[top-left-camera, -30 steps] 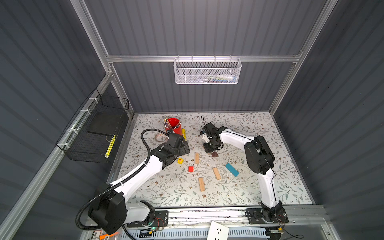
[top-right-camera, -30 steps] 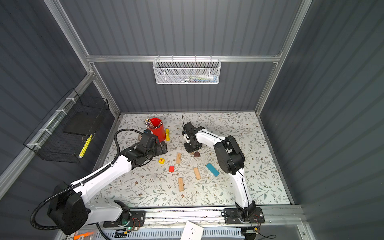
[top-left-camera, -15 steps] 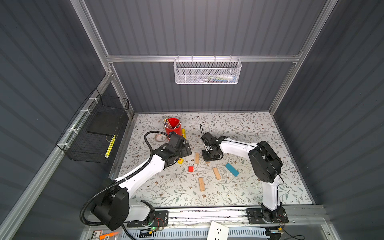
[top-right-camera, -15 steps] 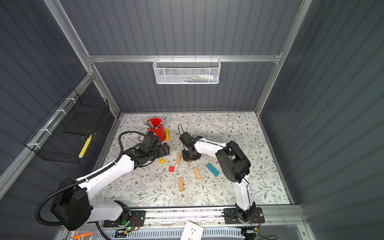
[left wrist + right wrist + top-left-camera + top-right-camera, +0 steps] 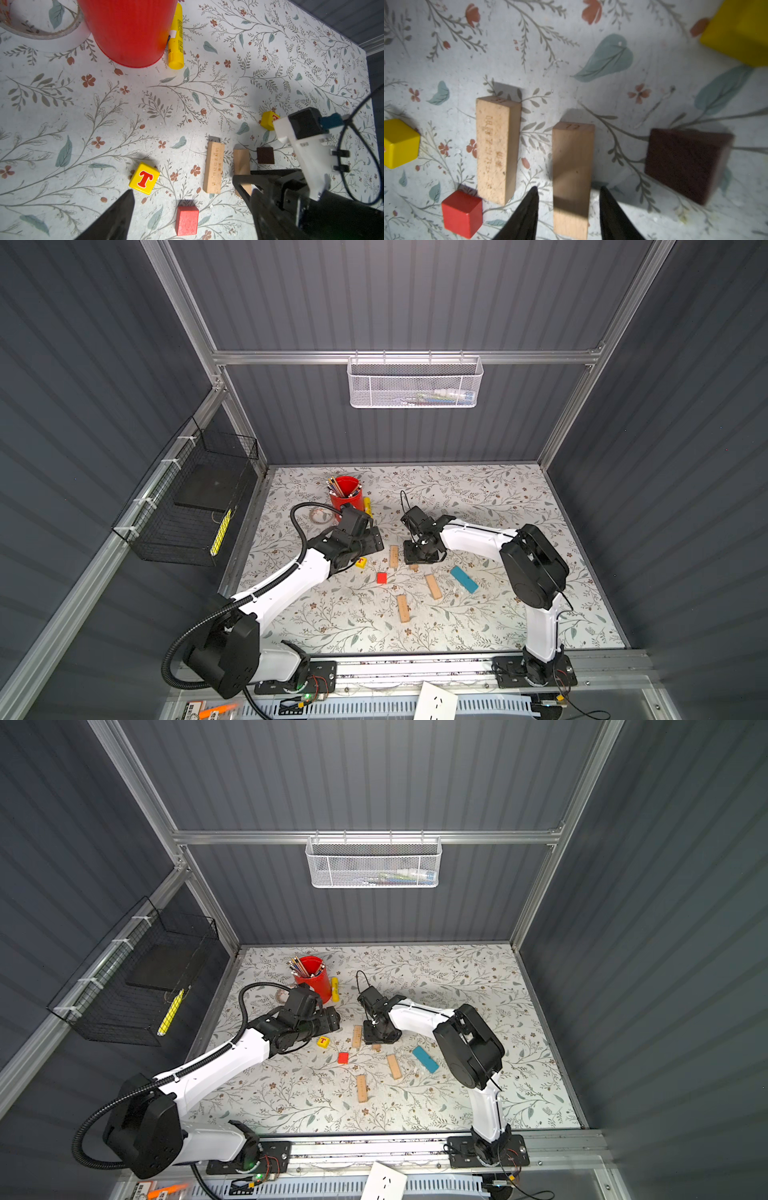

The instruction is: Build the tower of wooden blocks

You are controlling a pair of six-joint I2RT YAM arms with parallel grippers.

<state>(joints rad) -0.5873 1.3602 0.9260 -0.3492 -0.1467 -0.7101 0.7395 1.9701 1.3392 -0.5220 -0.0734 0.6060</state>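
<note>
No tower stands yet on the floral bench [image 5: 519,531]. The right tool [image 5: 568,190], jaws apart, straddles a tan plank [image 5: 572,158] lying flat beside a second tan plank [image 5: 497,145], probably the base pair. The left tool [image 5: 191,195] gapes near the yellow T cube. The next layer must go on crosswise without nudging them.

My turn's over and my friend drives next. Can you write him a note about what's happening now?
Left claw: open, empty, near the yellow wooden cube with a red T.
Right claw: open, straddling a tan wooden plank lying flat, not gripping.
Red wooden cube, blue wooden plank, dark brown wooden piece, second yellow cube and three more tan planks lie separately on the floral table.
Done: nothing stacked.
To do: stack them all.
</note>
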